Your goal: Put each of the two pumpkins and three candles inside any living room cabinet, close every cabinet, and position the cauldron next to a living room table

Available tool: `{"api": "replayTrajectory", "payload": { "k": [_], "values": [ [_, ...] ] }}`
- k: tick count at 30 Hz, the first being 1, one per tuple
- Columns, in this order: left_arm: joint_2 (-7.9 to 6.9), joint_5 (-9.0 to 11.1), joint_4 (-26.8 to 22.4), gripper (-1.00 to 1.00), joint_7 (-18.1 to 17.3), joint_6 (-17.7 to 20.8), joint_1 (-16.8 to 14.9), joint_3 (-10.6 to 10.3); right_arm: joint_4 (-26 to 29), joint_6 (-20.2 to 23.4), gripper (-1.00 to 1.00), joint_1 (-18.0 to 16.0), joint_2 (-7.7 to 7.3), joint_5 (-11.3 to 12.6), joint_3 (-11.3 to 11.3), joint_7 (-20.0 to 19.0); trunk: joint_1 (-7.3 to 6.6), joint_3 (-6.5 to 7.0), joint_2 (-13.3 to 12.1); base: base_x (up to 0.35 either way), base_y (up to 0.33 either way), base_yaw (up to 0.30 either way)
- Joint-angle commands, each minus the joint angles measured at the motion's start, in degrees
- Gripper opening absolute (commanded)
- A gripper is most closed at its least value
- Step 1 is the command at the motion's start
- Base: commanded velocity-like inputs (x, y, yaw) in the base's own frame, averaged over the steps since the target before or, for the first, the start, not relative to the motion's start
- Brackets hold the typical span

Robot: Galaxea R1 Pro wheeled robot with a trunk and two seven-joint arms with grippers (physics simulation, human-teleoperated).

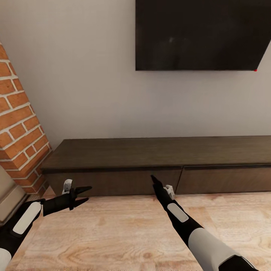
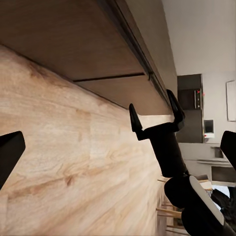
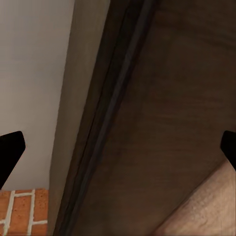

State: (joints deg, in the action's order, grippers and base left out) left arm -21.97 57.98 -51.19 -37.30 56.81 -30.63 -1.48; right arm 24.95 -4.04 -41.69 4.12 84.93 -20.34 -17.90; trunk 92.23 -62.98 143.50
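head view: robot faced the cabinet (image 1: 158,152), a long low dark-brown unit standing on the wood floor (image 1: 113,233) against the pale wall (image 1: 82,82). both visible drawer fronts sat flush with the unit, with a thin vertical seam between them. a dark flat screen (image 1: 199,34) hung on the wall above the cabinet's right part. a brick column (image 1: 20,124) stood at the unit's left end.

left gripper (image 1: 83,195): held low over the floor, just in front of the left drawer front, pointing to the right along it. fingers parted, nothing between them. in the left wrist view its own dark fingertips (image 2: 10,150) showed at the frame edges, well apart, with floor and the cabinet's underside edge between them.

right gripper (image 1: 153,178): arm stretched forward, tip at the left drawer front near the seam, close under the top lip. from the head view i could not tell whether it touched the wood. in the left wrist view the right gripper (image 2: 155,112) showed with its two fingers spread, one tip near the cabinet's lower front edge, the other up by its top lip. the right wrist view showed its fingertips (image 3: 10,152) wide apart at the frame edges, with the drawer front and the dark groove under the top very close, nothing held.
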Motion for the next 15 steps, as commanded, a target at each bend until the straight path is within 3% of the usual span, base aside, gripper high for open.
{"api": "replayTrajectory", "payload": {
  "k": [1, 7, 15],
  "values": [
    [-0.07, 0.02, 0.03, 1.0, -0.22, 0.14, -0.04, -0.1, -0.08, -0.25, 1.0, -0.06, -0.04, 0.59, -0.48, -0.67, -0.01, -0.05, 0.02, 0.0, 0.0, 0.0],
    [-0.03, 0.02, 0.03, 1.0, -0.23, 0.14, -0.04, -0.1, -0.08, 2.97, 1.0, -0.06, 0.0, 0.66, -0.42, -3.21, 0.07, -0.71, 0.06, 0.0, 0.0, 0.0],
    [-0.07, 0.04, 0.03, 1.0, -0.23, 0.14, -0.04, -0.1, -0.08, 3.58, 1.0, -0.06, 0.08, 0.68, -0.4, -3.7, 0.12, -1.16, 0.09, 0.0, 0.0, 0.0]
  ]
}}
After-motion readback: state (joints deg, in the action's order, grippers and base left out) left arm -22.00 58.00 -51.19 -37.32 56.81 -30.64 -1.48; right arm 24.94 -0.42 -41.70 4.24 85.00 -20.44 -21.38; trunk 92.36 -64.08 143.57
